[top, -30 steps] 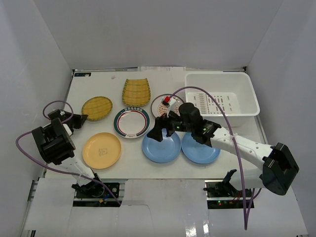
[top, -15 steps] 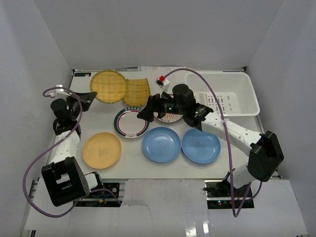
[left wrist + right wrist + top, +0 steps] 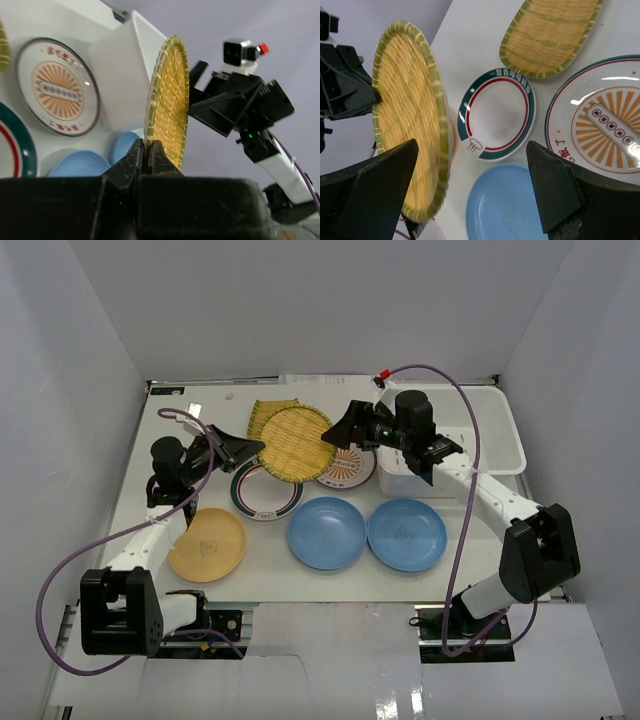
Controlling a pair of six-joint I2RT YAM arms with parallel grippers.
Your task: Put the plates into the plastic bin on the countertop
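Hold the yellow ribbed plate (image 3: 297,443) firmly with the left tool (image 3: 148,150), pinched narrow on its rim, roughly level in the air just left of the plastic bin (image 3: 460,390). Bring the right tool (image 3: 340,427), spread wide between plate and bin, squarely over the opposite rim. Probably best to close it fully before releasing on the left, to avoid a drop onto the blue plates (image 3: 325,532). Then carry over the bin's left wall and lower flat.
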